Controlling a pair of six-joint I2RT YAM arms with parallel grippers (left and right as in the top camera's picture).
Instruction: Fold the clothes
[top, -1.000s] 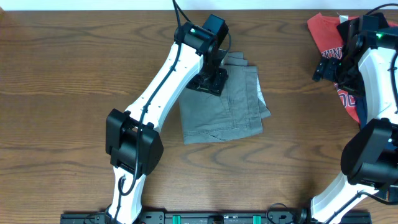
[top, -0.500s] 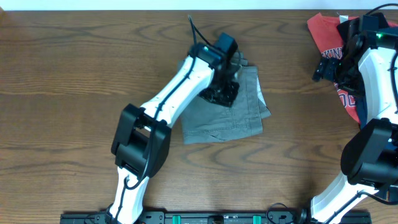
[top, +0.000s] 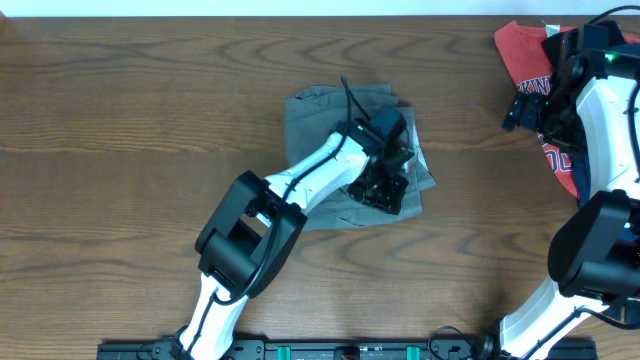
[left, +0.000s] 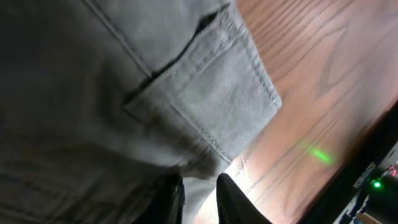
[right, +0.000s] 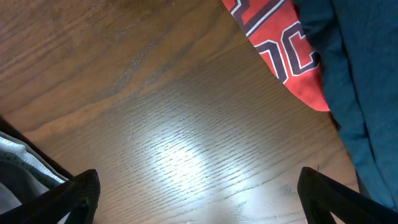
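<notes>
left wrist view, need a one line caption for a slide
Left claw pinching an edge of the grey shorts, wooden table alongside.

Red printed T-shirt touching navy garment — wood table.

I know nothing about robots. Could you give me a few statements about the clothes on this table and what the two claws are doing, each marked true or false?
1. The left gripper is pinched shut on the grey shorts. True.
2. The right gripper is gripping the red T-shirt. False: it is open and empty, over bare table beside the shirt.
3. A dark blue garment lies against the red T-shirt. True.
4. The grey shorts lie on top of the red T-shirt. False: they are apart, shorts mid-table, shirt at the far right.
</notes>
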